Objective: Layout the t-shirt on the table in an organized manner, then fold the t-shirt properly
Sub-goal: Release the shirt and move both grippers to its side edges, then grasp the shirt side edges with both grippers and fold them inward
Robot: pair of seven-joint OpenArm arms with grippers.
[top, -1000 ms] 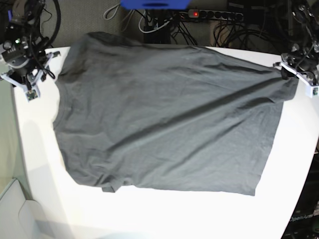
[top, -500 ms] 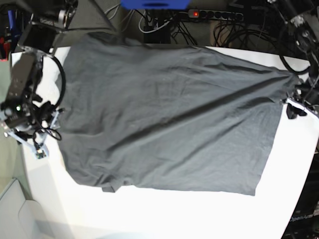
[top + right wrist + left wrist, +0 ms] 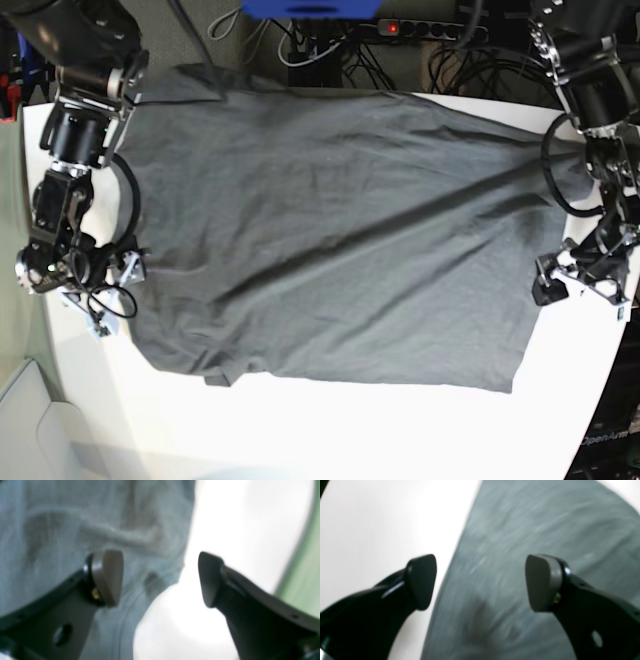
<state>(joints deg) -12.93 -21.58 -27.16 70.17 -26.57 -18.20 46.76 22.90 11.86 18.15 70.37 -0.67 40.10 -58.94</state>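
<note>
1. T-shirt (image 3: 330, 240) spread flat across the table (image 3: 330, 430), collar end toward the base view's left, hem end toward its right; upper sleeve drooping over the far table edge
2. Both grippers off the far corners they were near a second ago: then part open and empty, high above the table, now wider open and lower down the shirt's two sides
3. Left gripper (image 3: 480, 582) jaws spread wide, nothing between them; in the wrist view hovering astride the straight hem edge, one fingertip (image 3: 421, 580) over bare white table, the other over grey cloth
4. Right gripper (image 3: 160, 578) likewise gaping and empty; wrist view shows the curved collar seam below, one fingertip (image 3: 110, 576) over fabric, the other over table
5. Cloth outline barely shifted since a second ago; diagonal creases across the body unchanged, small tuck remaining at the near-left corner by the lower sleeve
6. Reading: stretch-and-lay step apparently finished, shirt lying in place; layout close to done but not tidy
7. Likely next need: fresh pinch at collar side and hem side, either to smooth out the creases or to start the first fold; approach low enough to catch one layer edge
8. Risk: wrist views blurred, but both grippers clear of the cloth
</note>
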